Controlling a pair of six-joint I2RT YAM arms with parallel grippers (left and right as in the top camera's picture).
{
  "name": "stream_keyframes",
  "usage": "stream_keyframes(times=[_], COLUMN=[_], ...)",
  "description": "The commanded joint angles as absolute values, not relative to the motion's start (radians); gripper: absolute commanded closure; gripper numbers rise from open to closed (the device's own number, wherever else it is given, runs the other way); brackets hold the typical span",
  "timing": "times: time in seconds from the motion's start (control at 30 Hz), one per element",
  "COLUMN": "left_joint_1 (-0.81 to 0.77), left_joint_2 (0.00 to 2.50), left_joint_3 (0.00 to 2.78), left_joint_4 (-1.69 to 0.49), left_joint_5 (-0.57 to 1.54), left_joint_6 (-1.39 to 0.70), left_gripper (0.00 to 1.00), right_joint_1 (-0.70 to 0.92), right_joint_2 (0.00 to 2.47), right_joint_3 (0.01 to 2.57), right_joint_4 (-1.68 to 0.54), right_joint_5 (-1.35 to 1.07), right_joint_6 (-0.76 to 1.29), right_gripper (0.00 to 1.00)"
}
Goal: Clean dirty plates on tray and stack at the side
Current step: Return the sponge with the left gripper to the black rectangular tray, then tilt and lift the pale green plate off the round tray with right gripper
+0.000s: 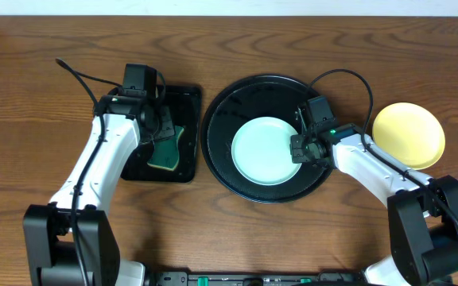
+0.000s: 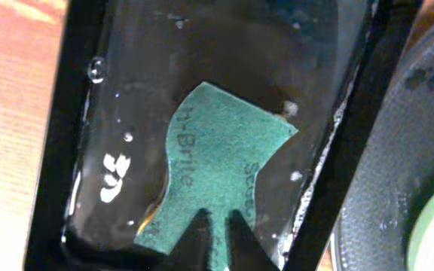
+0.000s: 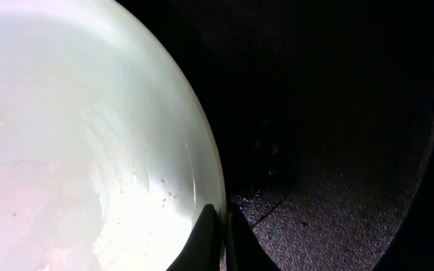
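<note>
Mint plate (image 1: 265,151) is sitting inside the round black tray (image 1: 217,131), right gripper (image 3: 218,226) pinching its rim, seemingly steadying it. Left gripper (image 2: 217,226) is hovering over a green scouring pad (image 2: 217,158) (for wiping) left of that tray.

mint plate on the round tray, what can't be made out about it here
Overhead: right rim of the mint plate hidden under the right claw.
Right wrist: plate cut off by frame edges; glare washes out its surface, so any smear is unreadable.
Whether the shut claw pinches the rim: unclear.
</note>
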State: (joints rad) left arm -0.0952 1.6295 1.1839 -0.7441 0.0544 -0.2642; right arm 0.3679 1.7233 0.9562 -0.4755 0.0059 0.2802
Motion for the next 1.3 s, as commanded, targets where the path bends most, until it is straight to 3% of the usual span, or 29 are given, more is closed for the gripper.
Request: stream_keyframes(times=[0.0, 0.43, 0.67, 0.83, 0.97, 1.1, 1.27], left_joint_1=[-0.097, -0.097, -0.096, -0.097, -0.097, -0.097, -0.096], left_joint_2=[1.676, 1.878, 1.871, 1.784, 1.696, 1.667, 1.681], left_joint_3=[1.134, 1.038, 1.059, 1.135, 1.146, 1.144, 1.075], left_joint_4=[-0.706, -0.491, -0.508, -0.601, -0.655, -0.760, -0.772], left_joint_5=[0.057, 0.057, 0.072, 0.072, 0.072, 0.071, 0.071], left_joint_6=[-0.259, -0.262, -0.262, -0.262, -0.262, -0.263, -0.267], left_gripper=[0.92, 0.92, 0.92, 0.73, 0.67, 0.68, 0.81], right_joint_1=[0.361, 0.361, 0.361, 0.361, 0.361, 0.361, 0.361], right_joint_2=[1.724, 1.724, 1.724, 1.724, 1.724, 1.724, 1.724], right_joint_3=[0.955, 0.955, 0.955, 0.955, 0.955, 0.955, 0.955], right_joint_4=[-0.473, -0.471, -0.472, -0.469, -0.465, -0.466, -0.464], right_joint_5=[-0.009, -0.008, -0.009, -0.009, -0.008, -0.009, -0.009], right_joint_6=[0.265, 0.265, 0.265, 0.265, 0.265, 0.269, 0.269], right_gripper=[0.99, 0.99, 0.99, 0.99, 0.99, 0.99, 0.99])
